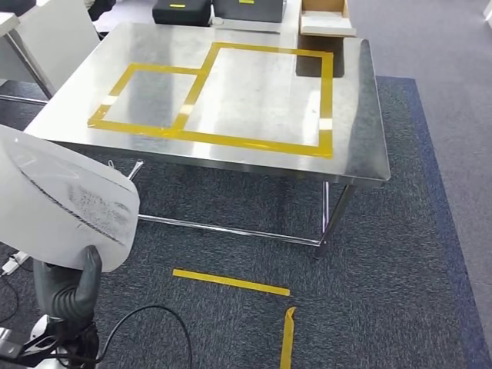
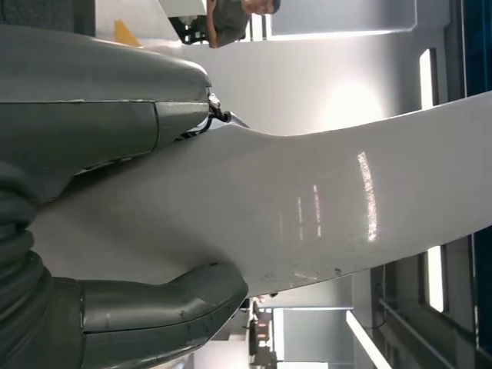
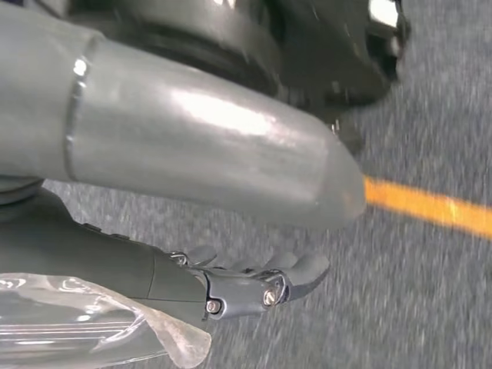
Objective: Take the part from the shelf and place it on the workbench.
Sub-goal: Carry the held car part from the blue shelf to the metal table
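The left hand (image 1: 69, 288) grips the white panel part (image 1: 64, 200) between thumb and fingers, the right hand (image 3: 191, 223) hangs with fingers apart holding nothing, and the steel workbench (image 1: 360, 146) ahead awaits placement.

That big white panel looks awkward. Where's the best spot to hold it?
By its edge, coming from the side, as the left hand does now. The white panel is broad, thin and gently curved, so the thumb sits on one face and the fingers on the other.
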Action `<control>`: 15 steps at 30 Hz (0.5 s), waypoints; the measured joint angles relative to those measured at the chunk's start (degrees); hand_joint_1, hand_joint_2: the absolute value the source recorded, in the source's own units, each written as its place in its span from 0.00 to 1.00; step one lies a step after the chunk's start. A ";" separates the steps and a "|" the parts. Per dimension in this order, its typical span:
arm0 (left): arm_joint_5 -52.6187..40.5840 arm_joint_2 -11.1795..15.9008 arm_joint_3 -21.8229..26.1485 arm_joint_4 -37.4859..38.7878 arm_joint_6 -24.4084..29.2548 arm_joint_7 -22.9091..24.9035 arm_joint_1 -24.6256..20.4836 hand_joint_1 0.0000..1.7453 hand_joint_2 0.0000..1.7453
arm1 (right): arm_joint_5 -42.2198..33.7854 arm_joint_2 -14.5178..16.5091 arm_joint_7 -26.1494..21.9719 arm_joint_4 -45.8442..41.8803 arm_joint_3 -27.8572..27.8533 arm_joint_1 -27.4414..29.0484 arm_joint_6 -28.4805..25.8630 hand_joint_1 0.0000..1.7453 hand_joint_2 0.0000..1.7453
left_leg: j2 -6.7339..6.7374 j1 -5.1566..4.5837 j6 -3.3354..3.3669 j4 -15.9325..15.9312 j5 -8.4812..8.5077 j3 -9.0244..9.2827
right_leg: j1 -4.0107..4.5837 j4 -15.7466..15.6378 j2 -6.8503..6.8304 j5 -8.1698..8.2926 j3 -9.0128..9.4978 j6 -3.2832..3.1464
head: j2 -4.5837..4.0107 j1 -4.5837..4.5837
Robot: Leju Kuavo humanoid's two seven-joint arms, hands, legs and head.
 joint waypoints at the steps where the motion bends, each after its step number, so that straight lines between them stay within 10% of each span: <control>1: 0.01 -0.01 0.02 -0.01 -0.01 -0.02 0.01 1.00 1.00 | 0.00 -0.01 0.08 0.00 0.00 0.04 0.04 0.00 0.00 | -0.01 0.14 0.18 -0.31 0.71 0.51 | 0.02 0.42 -0.08 -0.14 0.09 0.35 | 0.00 0.04; 3: 0.01 -0.04 0.04 -0.01 -0.04 -0.02 -0.10 1.00 1.00 | 0.02 -0.02 0.16 0.00 0.01 -0.03 0.14 0.00 0.00 | 0.05 0.37 0.66 -0.66 0.58 1.66 | -0.03 2.63 -0.30 -1.31 -0.60 0.99 | 0.00 0.23; 8: 0.03 -0.05 0.07 -0.01 -0.09 -0.02 -0.13 1.00 1.00 | 0.11 -0.03 0.22 0.00 0.02 -0.05 0.19 0.00 0.00 | 0.10 0.37 1.03 -0.69 -0.79 2.78 | -0.53 14.04 -0.53 -5.32 -9.12 2.22 | 0.00 0.54; 12: 0.04 -0.05 0.09 -0.01 -0.10 -0.03 -0.14 1.00 1.00 | 0.11 -0.07 0.13 0.02 0.03 0.10 0.23 0.00 0.00 | 0.15 0.51 0.36 -0.87 -2.62 5.23 | -0.64 3.78 -0.87 2.49 -6.61 2.14 | 0.00 0.51; 15: 0.11 -0.06 0.15 -0.03 -0.10 -0.14 -0.13 1.00 1.00 | 0.11 -0.12 -0.17 0.06 0.04 0.16 0.56 0.00 0.00 | 0.27 0.54 -0.66 -0.76 -3.37 6.24 | -0.08 1.20 -1.52 1.71 -5.20 0.67 | 0.00 0.44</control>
